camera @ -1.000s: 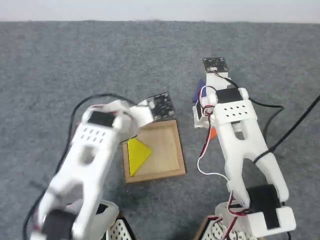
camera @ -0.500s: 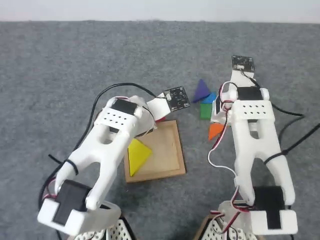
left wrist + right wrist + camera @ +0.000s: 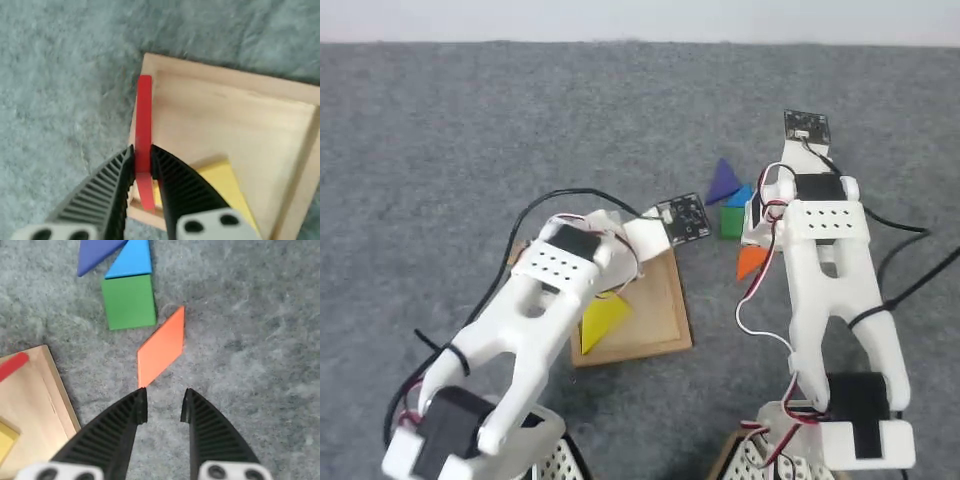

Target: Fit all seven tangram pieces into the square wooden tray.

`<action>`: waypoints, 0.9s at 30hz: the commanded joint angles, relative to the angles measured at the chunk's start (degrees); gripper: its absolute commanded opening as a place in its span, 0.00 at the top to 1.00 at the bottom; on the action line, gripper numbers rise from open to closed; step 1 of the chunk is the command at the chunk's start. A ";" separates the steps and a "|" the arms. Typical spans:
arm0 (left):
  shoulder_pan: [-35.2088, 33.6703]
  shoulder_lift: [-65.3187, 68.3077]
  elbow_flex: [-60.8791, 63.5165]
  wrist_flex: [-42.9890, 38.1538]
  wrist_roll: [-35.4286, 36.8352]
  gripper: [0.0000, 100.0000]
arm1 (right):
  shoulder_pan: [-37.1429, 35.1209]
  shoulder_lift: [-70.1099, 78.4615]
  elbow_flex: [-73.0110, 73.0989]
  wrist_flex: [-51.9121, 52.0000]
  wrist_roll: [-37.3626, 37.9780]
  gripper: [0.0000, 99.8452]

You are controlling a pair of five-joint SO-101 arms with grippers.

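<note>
The square wooden tray lies between the arms with a yellow triangle in it. In the left wrist view my left gripper is shut on a thin red piece, held edge-on over one side of the tray, next to the yellow triangle. My right gripper hangs open just short of the orange parallelogram. Beyond that lie a green square, a blue triangle and a purple triangle.
The loose pieces cluster on the grey carpet right of the tray: purple, blue, green, orange. Black and white cables loop beside both arms. Open carpet stretches to the left and far side.
The left arm has swung in from the left and settled over the tray with the red piece. The right arm shifted right, uncovering the loose pieces, then held still.
</note>
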 commanded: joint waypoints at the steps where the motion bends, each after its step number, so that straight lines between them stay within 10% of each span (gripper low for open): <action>1: 1.93 -1.93 -0.13 -1.49 -1.58 0.99 | 0.84 -3.56 -3.16 -0.75 -0.62 0.88; 27: -1.23 -2.37 12.26 -8.44 -9.85 0.99 | 0.48 -3.56 -3.16 -0.75 -0.35 0.88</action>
